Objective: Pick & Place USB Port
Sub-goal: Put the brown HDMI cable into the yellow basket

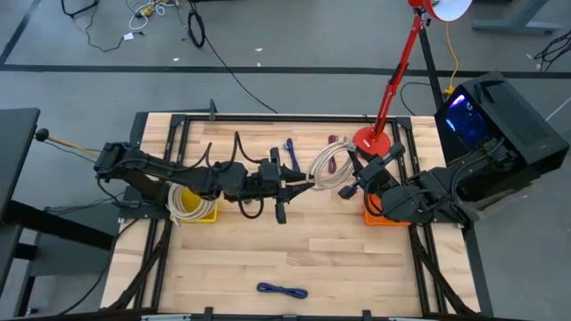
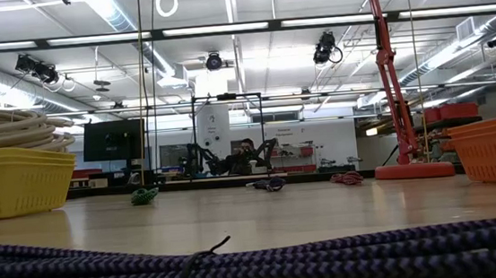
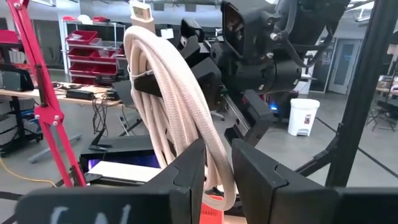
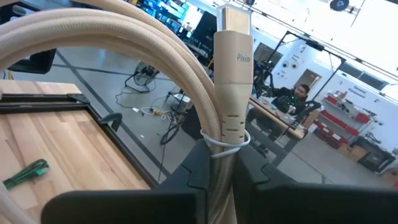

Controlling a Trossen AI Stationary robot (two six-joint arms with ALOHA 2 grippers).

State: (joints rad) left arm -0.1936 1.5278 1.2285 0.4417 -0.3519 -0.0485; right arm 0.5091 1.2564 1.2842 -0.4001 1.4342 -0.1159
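two arms worked over the wooden table (image 1: 268,259). between them one coiled cream usb cable (image 1: 327,166) hung in the air near the middle of the table, held by the right gripper. the left gripper (image 1: 302,185) was part open around the loops of the coil; in the left wrist view the bundled strands passed between its fingers, with the cable (image 3: 171,106) rising above them. the right gripper (image 1: 350,171) was closed on the same cable at its plug end; in the right wrist view the cream plug (image 4: 232,68) stood upright just above its fingers (image 4: 202,158).

two baskets stood on the table: one yellow basket (image 1: 198,212) under the left arm, holding another cream coil (image 1: 185,201), and one orange basket (image 1: 391,218) under the right arm. four more cables lay loose: one blue cable (image 1: 282,290) near the front edge, one purple cable (image 1: 290,147) and one dark red cable (image 1: 336,141) at the far side, and one green cable (image 4: 25,172) seen in the right wrist view. one red desk lamp (image 1: 393,71) stood on its base by the orange basket. one person (image 4: 297,93) sat at a desk in the room beyond.
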